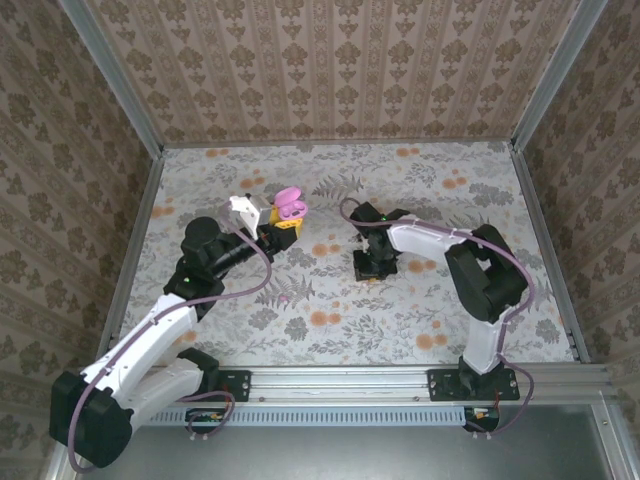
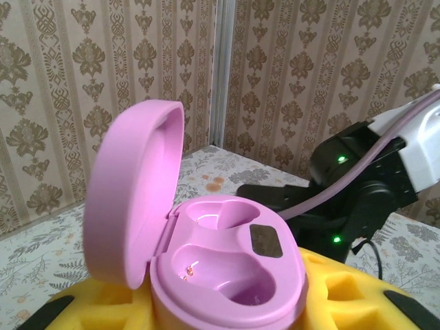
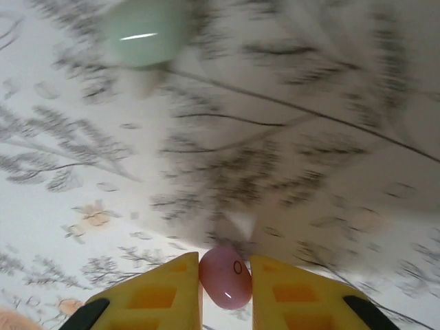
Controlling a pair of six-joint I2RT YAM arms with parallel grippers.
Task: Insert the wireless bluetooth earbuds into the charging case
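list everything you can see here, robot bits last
charging case: 1, pink, lid open, both wells empty, held by the left gripper
earbud: 1, pink, between the right gripper's fingers
rounded thing: 1, pale green, blurred, on the table ahead of the right gripper; cannot tell what it is
table: 1, floral pattern
walls: 3, brown patterned, around the table
left gripper: 1, yellow fingers
right gripper: 1, yellow fingers, low over the table

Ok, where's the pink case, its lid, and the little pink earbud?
charging case [image 2: 227,242]: left wrist view, on the ridge between its two wells.
lid [image 2: 130,199]: left wrist view, on its hollow inside.
earbud [image 3: 225,277]: right wrist view, on the middle of its rounded body.
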